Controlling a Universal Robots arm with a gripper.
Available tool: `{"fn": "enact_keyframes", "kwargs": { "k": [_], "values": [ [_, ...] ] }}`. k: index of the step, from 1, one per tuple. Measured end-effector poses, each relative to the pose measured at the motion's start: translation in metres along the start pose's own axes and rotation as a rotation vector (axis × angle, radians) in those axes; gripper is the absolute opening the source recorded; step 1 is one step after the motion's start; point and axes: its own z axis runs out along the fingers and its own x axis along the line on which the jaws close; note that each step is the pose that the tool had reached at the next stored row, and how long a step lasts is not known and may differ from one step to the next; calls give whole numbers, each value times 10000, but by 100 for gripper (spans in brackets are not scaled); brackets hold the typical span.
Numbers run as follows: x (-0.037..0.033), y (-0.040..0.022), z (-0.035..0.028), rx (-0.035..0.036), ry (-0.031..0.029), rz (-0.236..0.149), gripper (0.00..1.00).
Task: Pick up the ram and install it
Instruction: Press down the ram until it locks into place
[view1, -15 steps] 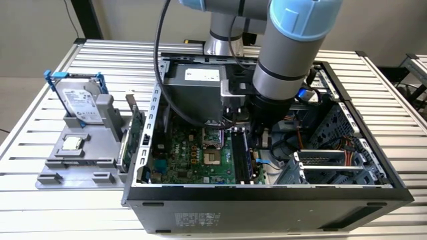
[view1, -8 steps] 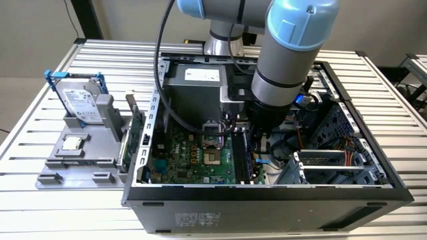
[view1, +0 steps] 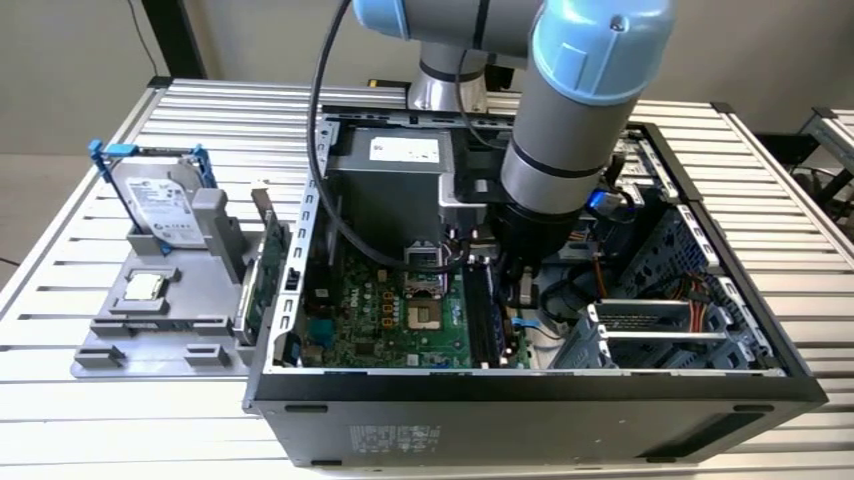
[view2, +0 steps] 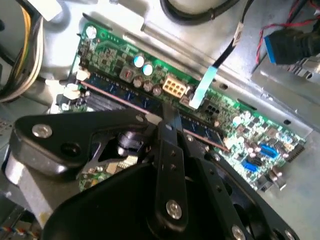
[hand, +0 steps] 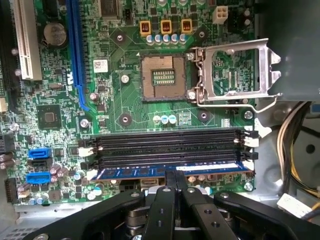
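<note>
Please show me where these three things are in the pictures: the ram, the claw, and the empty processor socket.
ram (hand: 170, 171), first wrist view, its blue upper edge in the slot.
claw (hand: 175, 174), first wrist view, between its fingertips at the ram.
processor socket (hand: 162, 76), first wrist view, its centre.

Ram (hand: 170, 172): long, thin blue-faced stick, standing on edge in the outermost black slot, lower centre of the first wrist view; in the second wrist view (view2: 200, 131) it crosses mid-frame diagonally.

A ribbed metal table (view1: 120, 400) carries an open computer case (view1: 534, 410) and, at the exterior view's left, a grey holder tray (view1: 147, 345)
</note>
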Motion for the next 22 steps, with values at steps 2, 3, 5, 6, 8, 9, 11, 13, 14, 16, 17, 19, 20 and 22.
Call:
{"fn": "enact_keyframes", "kwargs": {
  "k": [2, 3, 5, 6, 8, 9, 11, 13, 14, 16, 17, 19, 20, 22],
  "values": [
    [2, -1, -99, -3, 21, 0, 0],
    [1, -1, -146, -3, 25, 0, 0],
    [-2, -3, -237, -4, 28, -1, 0],
    [-3, -3, -281, -3, 26, -1, 0],
    [-6, -4, -375, -3, 28, -1, 0],
    [-7, -5, -421, -4, 27, -1, 0],
    [-9, -6, -511, -3, 26, -1, 0],
    [-12, -7, -603, -3, 26, -1, 0],
    [-13, -8, -646, -3, 26, -1, 0],
    [-16, -9, -738, -3, 26, -1, 0],
    [-16, -9, -770, -4, 31, -1, 0],
    [-17, -10, -789, -3, 28, -2, 0],
    [-17, -9, -794, -4, 28, -1, 0],
    [-18, -10, -803, -3, 26, -2, 0]
  ]
}}
